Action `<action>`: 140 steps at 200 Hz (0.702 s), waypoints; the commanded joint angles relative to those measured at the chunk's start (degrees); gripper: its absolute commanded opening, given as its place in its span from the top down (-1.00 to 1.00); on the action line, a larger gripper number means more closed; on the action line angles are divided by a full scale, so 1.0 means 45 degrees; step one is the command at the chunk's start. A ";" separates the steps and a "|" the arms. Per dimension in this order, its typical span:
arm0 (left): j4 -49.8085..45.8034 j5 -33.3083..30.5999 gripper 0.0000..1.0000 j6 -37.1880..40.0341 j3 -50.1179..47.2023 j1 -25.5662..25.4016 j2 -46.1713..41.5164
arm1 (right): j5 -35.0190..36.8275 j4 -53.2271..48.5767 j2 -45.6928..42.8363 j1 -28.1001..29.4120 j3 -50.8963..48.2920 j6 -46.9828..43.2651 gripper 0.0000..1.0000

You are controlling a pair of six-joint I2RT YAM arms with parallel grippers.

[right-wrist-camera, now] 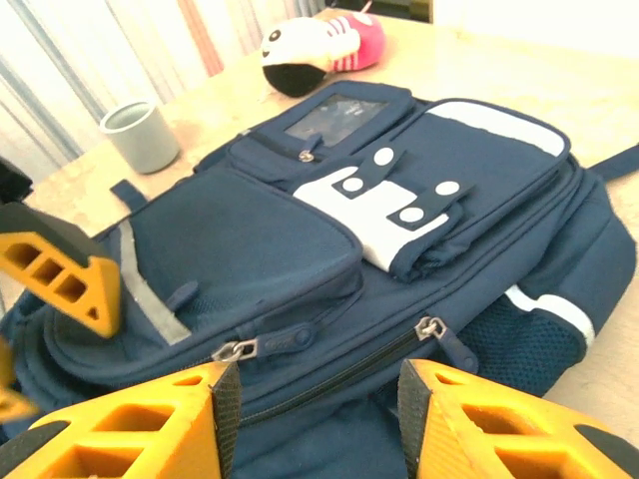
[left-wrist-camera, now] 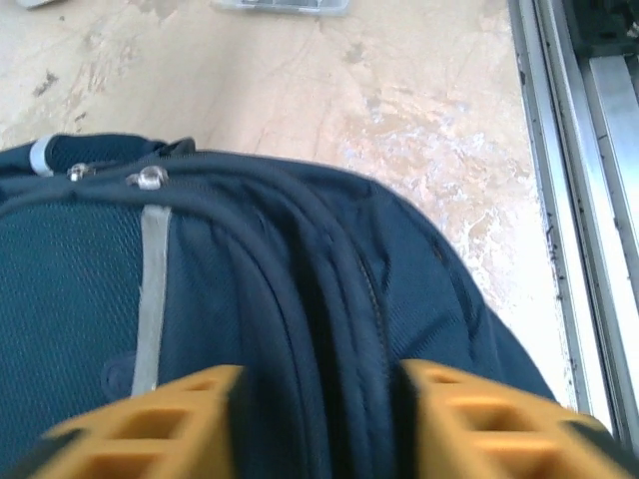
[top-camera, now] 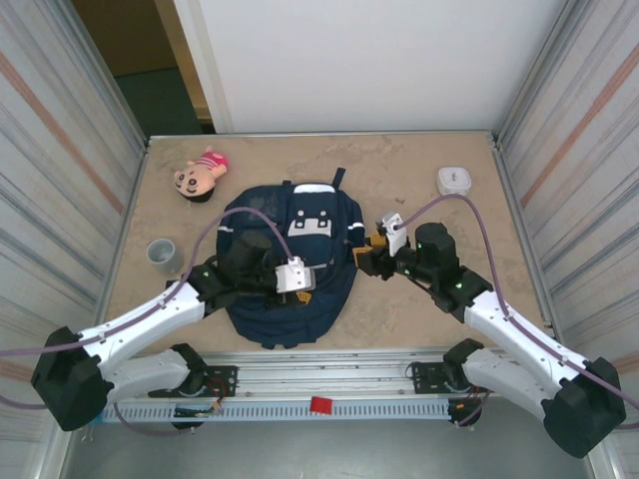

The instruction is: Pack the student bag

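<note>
The student bag, a navy-blue backpack with white patches, lies flat in the middle of the table. My left gripper hovers over its near half. In the left wrist view the left gripper stands open, with a ridge of the student bag's fabric running between its yellow fingers. My right gripper is at the bag's right edge. It too is open, straddling the side of the student bag just below two zipper pulls.
A pink plush toy lies at the far left and a grey cup stands left of the bag. A small white round object sits at the far right. Metal rails border the near edge.
</note>
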 commanded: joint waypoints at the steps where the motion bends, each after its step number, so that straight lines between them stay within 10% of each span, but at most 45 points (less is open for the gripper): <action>1: 0.1123 0.0434 -0.29 -0.0365 0.0361 0.0117 -0.0574 | 0.0441 -0.0281 -0.0254 0.0002 -0.0115 -0.0158 0.07; 140: -0.4830 -0.1095 -0.60 0.5362 0.0359 0.2397 -0.1364 | -0.1274 -0.0027 0.0732 0.0195 0.0033 -0.0959 0.04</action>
